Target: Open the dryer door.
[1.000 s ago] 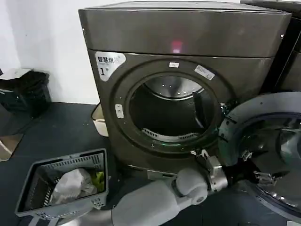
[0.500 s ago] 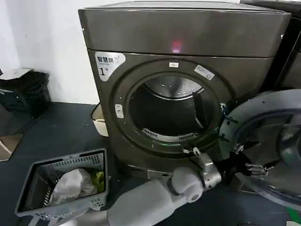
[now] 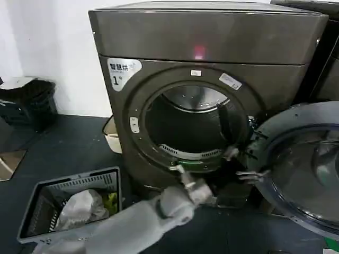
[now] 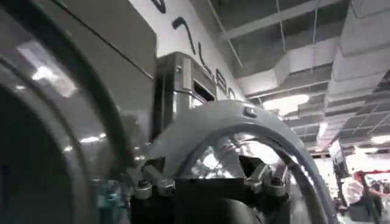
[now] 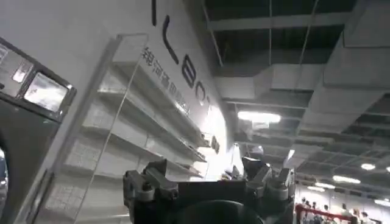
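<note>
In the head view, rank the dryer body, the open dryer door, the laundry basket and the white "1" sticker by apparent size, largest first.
1. Dryer body.
2. Dryer door, swung open at the right and cut off by the frame edge, so its full extent is unsure.
3. Laundry basket on the floor; nearer the camera, which flatters it.
4. White "1" sticker.

A laundry corner inside a large exhibition-like hall: a grey-brown dryer with a second machine beside it, a laundry basket on dark floor, white display shelves, and exposed ceiling ducts with strip lights
</note>
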